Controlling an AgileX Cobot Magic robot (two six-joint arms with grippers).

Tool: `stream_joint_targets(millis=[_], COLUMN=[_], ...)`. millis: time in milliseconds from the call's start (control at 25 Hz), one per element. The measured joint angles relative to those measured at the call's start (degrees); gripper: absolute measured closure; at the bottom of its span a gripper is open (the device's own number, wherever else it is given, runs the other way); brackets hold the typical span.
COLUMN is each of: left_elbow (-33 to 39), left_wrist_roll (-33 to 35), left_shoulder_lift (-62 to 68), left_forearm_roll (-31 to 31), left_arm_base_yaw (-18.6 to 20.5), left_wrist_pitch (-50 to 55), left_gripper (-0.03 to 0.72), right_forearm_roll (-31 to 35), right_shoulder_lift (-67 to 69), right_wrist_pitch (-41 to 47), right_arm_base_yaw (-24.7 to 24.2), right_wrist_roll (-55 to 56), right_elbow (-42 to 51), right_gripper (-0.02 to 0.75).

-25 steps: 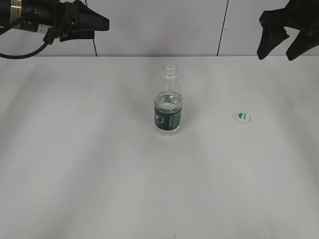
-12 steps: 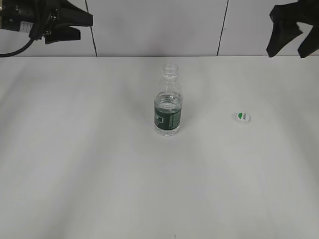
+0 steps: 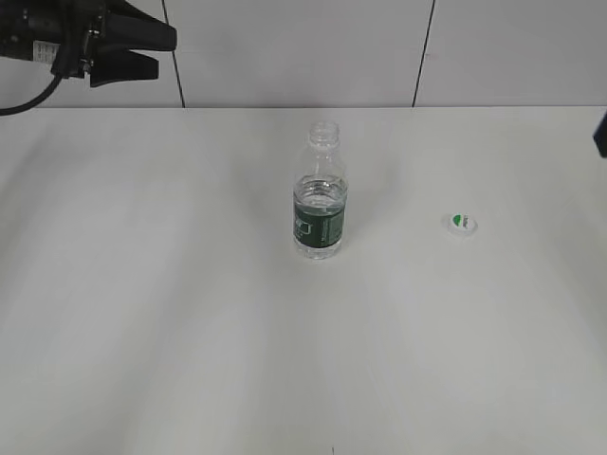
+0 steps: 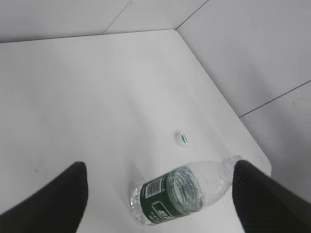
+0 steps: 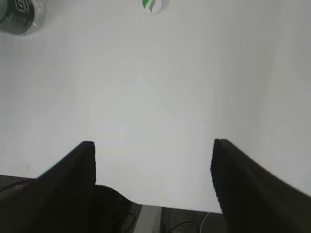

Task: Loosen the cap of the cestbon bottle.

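Near the middle of the white table (image 3: 190, 332), the cestbon bottle (image 3: 320, 210) stands upright, its long axis vertical and its open, ribbed neck pointing straight up. Water fills it to about the top of the dark green label band. No cap sits on the mouth — the cap (image 3: 460, 224) lies flat on the table, well apart from the bottle at roughly its 3 o'clock in the exterior view, green mark facing up. Bare tabletop lies between the two, with nothing in the way.

From the left wrist view the bottle (image 4: 182, 194) appears between the two dark fingers low in the frame, with the cap (image 4: 182, 138) beyond it at about 12 o'clock. From the right wrist view only the bottle's base (image 5: 22, 15) shows at the upper left corner, and the cap (image 5: 152, 6) is cut by the top edge.

Up at 10 o'clock from the bottle, the left gripper (image 3: 163, 50) hangs in the air before the wall, fingers spread and holding nothing. The right gripper (image 5: 153, 165) — barely a dark sliver at the right edge of the exterior view — is likewise spread wide over the table's near edge, empty.
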Motion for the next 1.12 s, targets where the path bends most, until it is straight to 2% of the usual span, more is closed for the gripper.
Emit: stream_joint_targets(millis=[200, 560, 920, 1120], left_elbow=[0.00, 0.00, 0.00, 0.00], left_wrist_roll=[-0.03, -0.03, -0.03, -0.03], left_shoulder_lift=[0.00, 0.00, -1.42, -2.79], left_forearm_roll=[0.00, 0.00, 0.00, 0.00], left_arm_base_yaw=[0.00, 0.00, 0.00, 0.00], left_wrist_pitch=[-2.20, -2.39, -2.46, -2.58], left_gripper=[0.134, 0.134, 0.141, 0.142], right_forearm_roll=[-3.47, -4.13, -4.29, -4.34], right_shoulder_lift=[-13.07, -44.80, -73.87, -81.69], right_wrist_pitch=[0.00, 0.12, -1.96, -1.89], right_arm_base_yaw=[0.00, 0.00, 0.00, 0.00], right_wrist_roll=[-0.06, -0.06, -0.06, -0.06], right_elbow=[10.91, 29.20, 40.29, 42.26], right_gripper=[0.177, 0.177, 0.177, 0.177])
